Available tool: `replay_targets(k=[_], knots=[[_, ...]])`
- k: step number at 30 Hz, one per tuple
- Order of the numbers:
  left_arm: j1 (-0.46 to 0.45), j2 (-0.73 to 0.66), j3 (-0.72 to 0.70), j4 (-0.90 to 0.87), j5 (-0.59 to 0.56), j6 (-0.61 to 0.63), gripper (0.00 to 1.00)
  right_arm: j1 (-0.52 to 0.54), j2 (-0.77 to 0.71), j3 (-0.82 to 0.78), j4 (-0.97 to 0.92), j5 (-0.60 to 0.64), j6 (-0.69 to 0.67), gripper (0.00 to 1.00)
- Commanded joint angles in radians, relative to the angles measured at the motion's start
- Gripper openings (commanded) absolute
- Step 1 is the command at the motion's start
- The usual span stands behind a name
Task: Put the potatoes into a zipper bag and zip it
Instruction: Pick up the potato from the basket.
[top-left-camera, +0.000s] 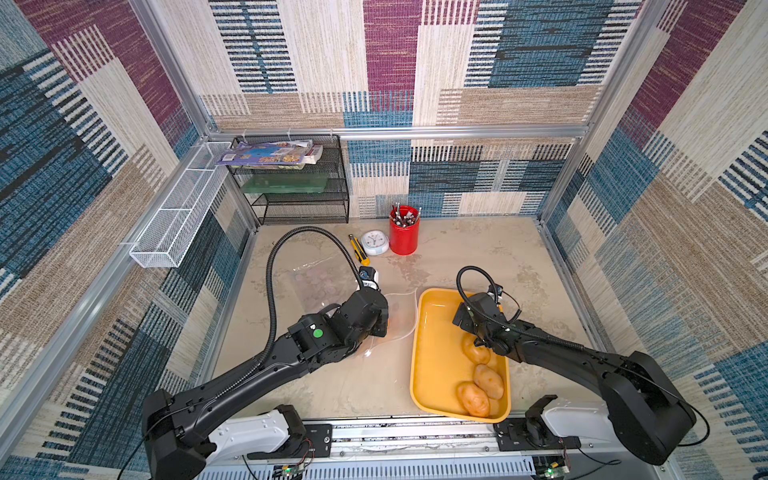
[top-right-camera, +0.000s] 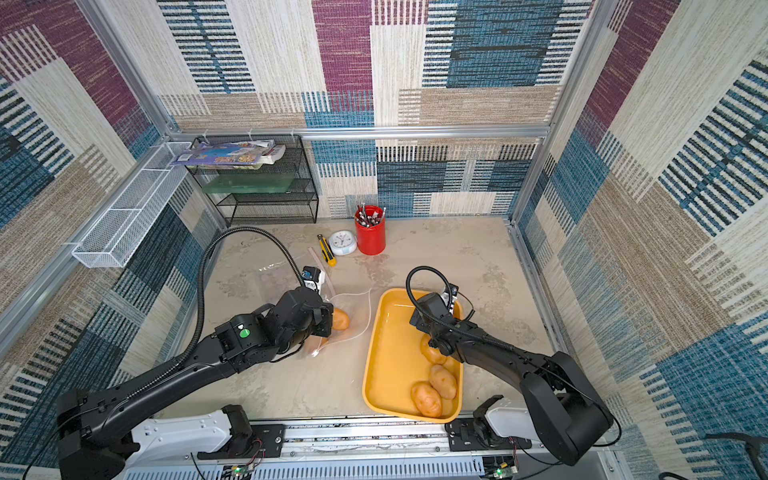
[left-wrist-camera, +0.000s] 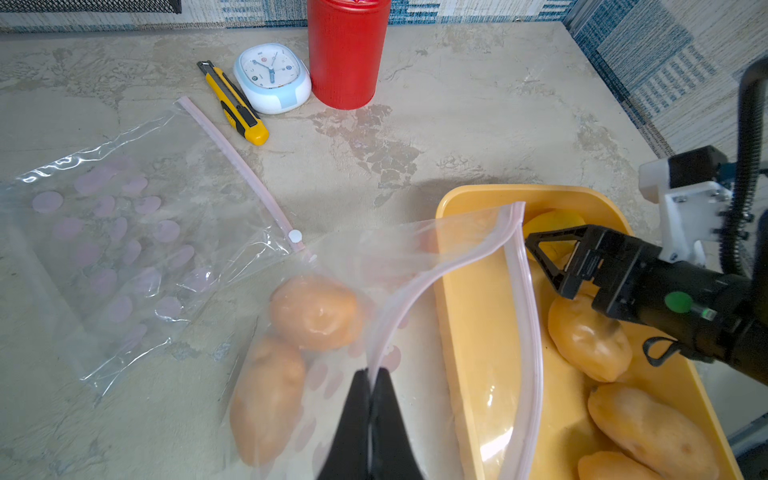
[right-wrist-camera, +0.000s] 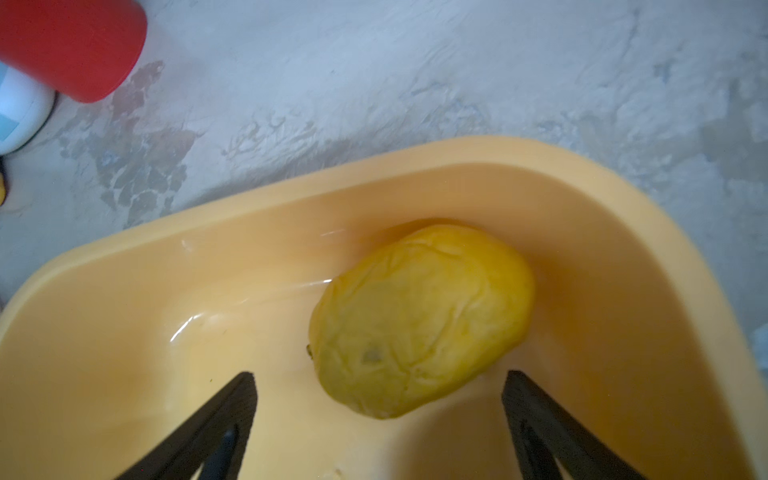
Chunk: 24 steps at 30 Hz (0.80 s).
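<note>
Patterned cloth walls closed in a marbled table (top-left-camera: 478, 257), whose front-right part carried a yellow tray (top-left-camera: 432, 374). Just beside the tray's left edge lay the bag (left-wrist-camera: 436, 249), mouth toward the tray. Its rim was pinched in the fully closed left gripper (left-wrist-camera: 370, 376) and lifted open, with two potatoes (left-wrist-camera: 316, 311) inside. Three potatoes (top-left-camera: 488, 380) were bunched at the tray's near end, and a yellower potato (right-wrist-camera: 419, 320) sat alone at its far end, close against the wall. The right gripper (right-wrist-camera: 377, 374), spread wide and holding nothing, hovered over the tray. That potato's near end lay just inside the fingertips, untouched, its long axis slanted across the gap. The right arm was plainly the nearer, though the tray wall crowded the potato from behind. A spare bag (left-wrist-camera: 124, 249), cup (top-left-camera: 404, 230), clock (top-left-camera: 375, 242) and knife (top-left-camera: 358, 249) lay well clear toward the far edge.
</note>
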Motion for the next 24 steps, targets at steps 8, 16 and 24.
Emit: replay_targets(k=[8,16,24], knots=[[0.0,-0.01,-0.004,0.011,-0.017,-0.007,0.0,-0.044,0.179,0.031,0.072,0.042,0.032,0.96],[0.001,-0.01,-0.004,0.011,-0.016,-0.006,0.0,-0.02,0.17,0.051,0.061,0.061,0.008,0.84],[0.001,-0.01,-0.004,0.011,-0.013,-0.006,0.0,0.04,0.138,0.077,0.012,0.114,0.011,0.53]])
